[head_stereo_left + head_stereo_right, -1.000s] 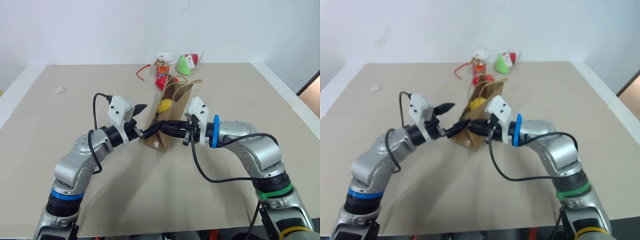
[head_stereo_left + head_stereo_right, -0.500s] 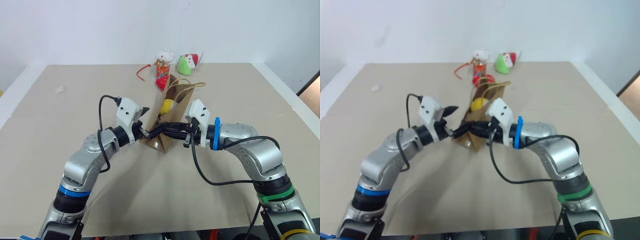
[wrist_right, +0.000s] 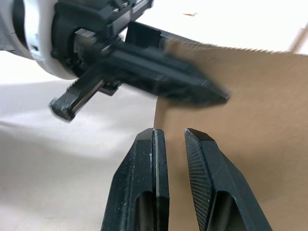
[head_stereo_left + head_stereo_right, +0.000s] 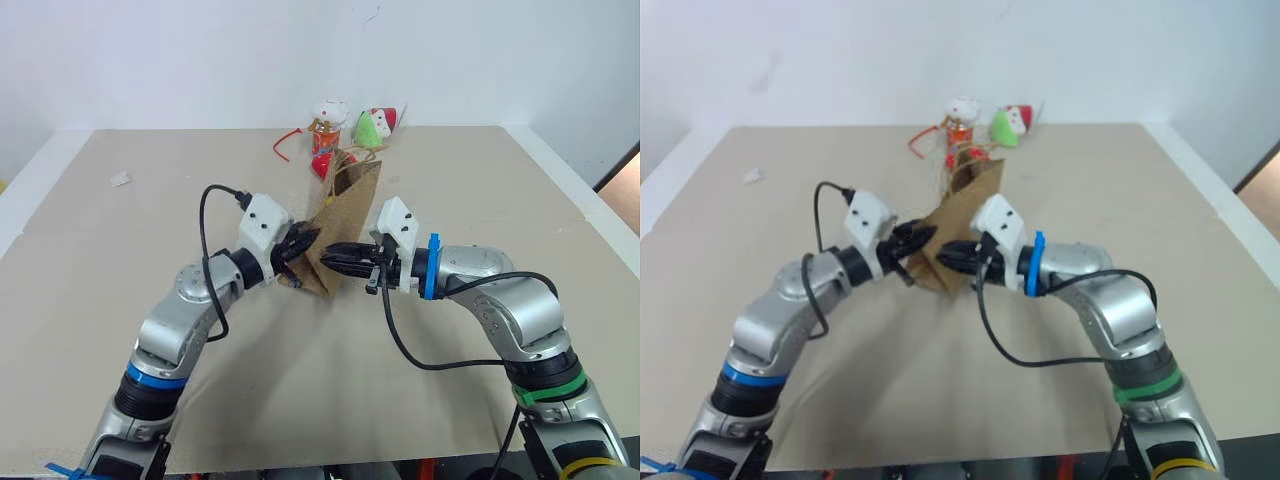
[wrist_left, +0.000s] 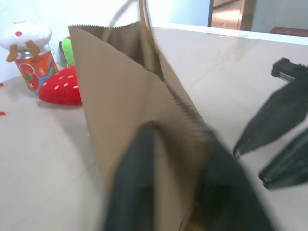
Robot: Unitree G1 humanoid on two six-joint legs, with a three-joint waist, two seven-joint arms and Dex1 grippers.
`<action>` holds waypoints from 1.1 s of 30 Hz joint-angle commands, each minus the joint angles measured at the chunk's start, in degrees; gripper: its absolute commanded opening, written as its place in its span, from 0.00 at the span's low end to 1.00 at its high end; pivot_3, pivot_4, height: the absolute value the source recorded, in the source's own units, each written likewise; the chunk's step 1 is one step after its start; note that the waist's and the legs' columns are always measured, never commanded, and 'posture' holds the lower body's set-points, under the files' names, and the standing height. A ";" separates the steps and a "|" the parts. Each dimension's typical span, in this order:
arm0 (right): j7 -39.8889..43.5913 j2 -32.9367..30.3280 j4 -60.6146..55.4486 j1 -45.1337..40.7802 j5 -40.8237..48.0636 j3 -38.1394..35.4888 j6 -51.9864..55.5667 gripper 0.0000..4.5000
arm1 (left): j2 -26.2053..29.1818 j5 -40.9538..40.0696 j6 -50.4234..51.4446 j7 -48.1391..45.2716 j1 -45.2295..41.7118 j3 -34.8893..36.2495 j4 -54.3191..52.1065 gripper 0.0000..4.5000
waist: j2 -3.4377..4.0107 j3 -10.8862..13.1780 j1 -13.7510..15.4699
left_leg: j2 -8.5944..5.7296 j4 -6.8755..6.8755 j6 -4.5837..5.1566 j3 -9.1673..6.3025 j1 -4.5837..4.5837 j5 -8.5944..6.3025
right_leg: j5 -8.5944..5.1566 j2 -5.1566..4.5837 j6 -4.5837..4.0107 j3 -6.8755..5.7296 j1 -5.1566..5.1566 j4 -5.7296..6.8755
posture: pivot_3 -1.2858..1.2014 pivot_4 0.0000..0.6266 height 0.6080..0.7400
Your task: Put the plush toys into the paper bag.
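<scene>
Beige counter (image 4: 120,300) carries the bag (image 4: 345,215) mid-surface, left gripper (image 4: 297,252) jaws clamped on its edge and right gripper (image 4: 338,258) jaws slightly apart at its side; an uneven pull could tear or topple it.

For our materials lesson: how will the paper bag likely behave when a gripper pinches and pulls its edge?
The paper bag probably creases rather than staying rigid: its wall already folds in where the left gripper pinches it. It looks light and thin, so it may slide or tip. Its tall, narrow, leaning shape suggests that it topples easily.
</scene>
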 commanded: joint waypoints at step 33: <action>22.44 -28.37 3.55 4.76 17.10 -28.35 1.59 0.98 | 17.60 -11.80 -24.14 -51.46 -5.83 7.21 13.91 0.00 | 0.04 0.05 -0.02 | 0.00 -0.06 0.03 -0.01 -0.05 -0.02 | -0.16 -0.02 -0.20 -0.05 -0.04 -0.08 | 0.52 0.24 1.00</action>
